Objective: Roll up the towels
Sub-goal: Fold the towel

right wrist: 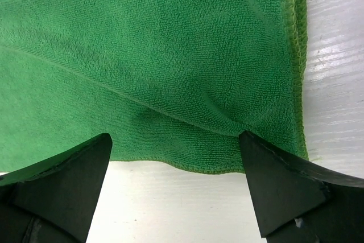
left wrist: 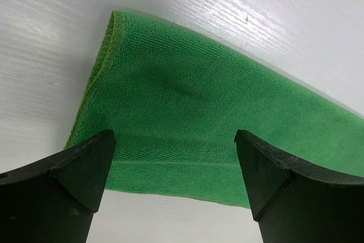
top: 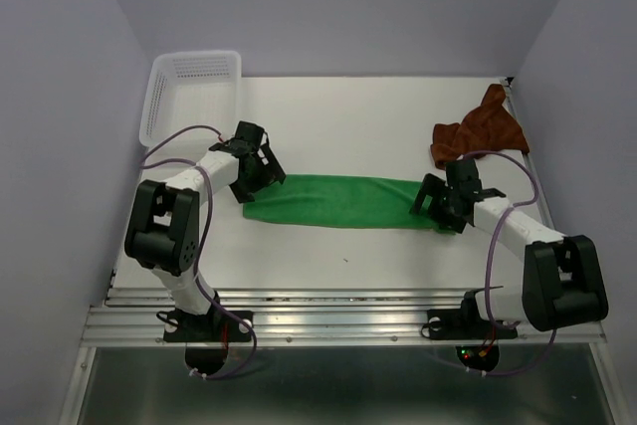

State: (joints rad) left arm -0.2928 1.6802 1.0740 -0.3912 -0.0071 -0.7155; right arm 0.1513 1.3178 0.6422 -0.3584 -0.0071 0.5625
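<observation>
**Two arms hang over a flat green towel, jaws wide**

The left gripper [top: 255,168] hangs over the left end of a bright green terry-cloth towel [top: 338,203]. Its black wedge-shaped fingers [left wrist: 85,169] are spread far apart and clamp on nothing. At the other end the right gripper [top: 441,202] mirrors it, jaws equally wide, with green cloth and white tabletop showing in the gap. Whether either set of fingertips actually presses on the fabric cannot be told from these views.

The green towel lies flat as a long, narrow strip running left to right across the middle of the white table [top: 348,116], between the two arms. The left wrist camera shows a stitched hem along the strip's short edge and a fold line running near the long edge closest to the fingers. The right wrist camera shows a matching stitched hem at the right end and a soft crease crossing the looped pile diagonally.

A rust-brown cloth towel [top: 480,131] sits crumpled in a loose heap by the table's far right corner. It is beyond the right gripper and apart from the green strip. A white plastic mesh basket [top: 159,106] stands at the far left corner, behind the left arm. Thin purple cables [top: 179,134] loop along both white-and-black arms. The tabletop has a faint grain, and pale lilac walls [top: 60,67] close in the scene.
</observation>
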